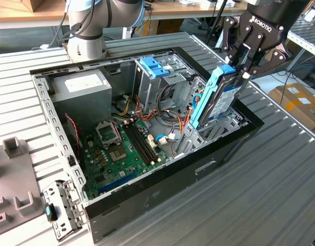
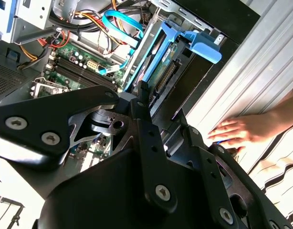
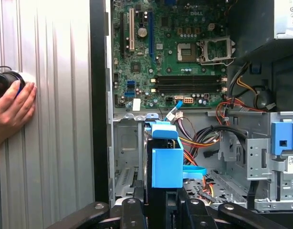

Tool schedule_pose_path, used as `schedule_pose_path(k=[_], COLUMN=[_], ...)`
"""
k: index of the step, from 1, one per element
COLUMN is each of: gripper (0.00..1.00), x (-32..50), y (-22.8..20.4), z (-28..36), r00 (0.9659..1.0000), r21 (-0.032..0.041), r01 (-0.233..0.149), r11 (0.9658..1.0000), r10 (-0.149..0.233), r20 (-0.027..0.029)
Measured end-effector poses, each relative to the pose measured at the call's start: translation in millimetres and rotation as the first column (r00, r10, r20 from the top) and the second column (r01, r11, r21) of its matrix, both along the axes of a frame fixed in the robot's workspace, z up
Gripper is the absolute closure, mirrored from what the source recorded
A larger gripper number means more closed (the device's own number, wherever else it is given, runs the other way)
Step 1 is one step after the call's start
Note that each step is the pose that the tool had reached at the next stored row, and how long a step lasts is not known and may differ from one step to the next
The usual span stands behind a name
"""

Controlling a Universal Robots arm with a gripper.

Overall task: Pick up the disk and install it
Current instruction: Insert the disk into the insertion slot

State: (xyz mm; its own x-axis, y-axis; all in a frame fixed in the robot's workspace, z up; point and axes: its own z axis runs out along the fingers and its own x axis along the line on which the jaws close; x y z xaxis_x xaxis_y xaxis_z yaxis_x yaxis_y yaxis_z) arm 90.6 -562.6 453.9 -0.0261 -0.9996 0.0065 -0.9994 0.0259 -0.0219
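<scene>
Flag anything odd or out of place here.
A person's hand rests on the slatted table right beside the open computer case. The disk, clamped in the gripper, hangs about upright, lower end inside the case, not seated.

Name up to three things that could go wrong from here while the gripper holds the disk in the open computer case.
1. The disk hangs about upright in the gripper, clamped at its upper end; it might catch on the metal bay instead of sliding in.
2. Loose orange cables lie beside it and could get pinched.
3. A person's hand rests on the table beside the case, possibly within the gripper's reach.
</scene>
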Motion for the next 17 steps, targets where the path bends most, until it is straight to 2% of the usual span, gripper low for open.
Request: schedule_pose_path(k=[9,15,17], gripper=[0.65,0.65,0.65], x=[-0.6,-0.7,-0.7], y=[0.0,-0.1,0.0], z=[-1.1,-9.0,-14.6], r00=[1.0000,1.0000,1.0000], r21=[0.0002,0.0001,0.0001], r01=[0.000,0.000,0.000], r11=[1.0000,1.0000,1.0000], r10=[0.000,0.000,0.000], r20=[0.0000,0.0000,0.0000])
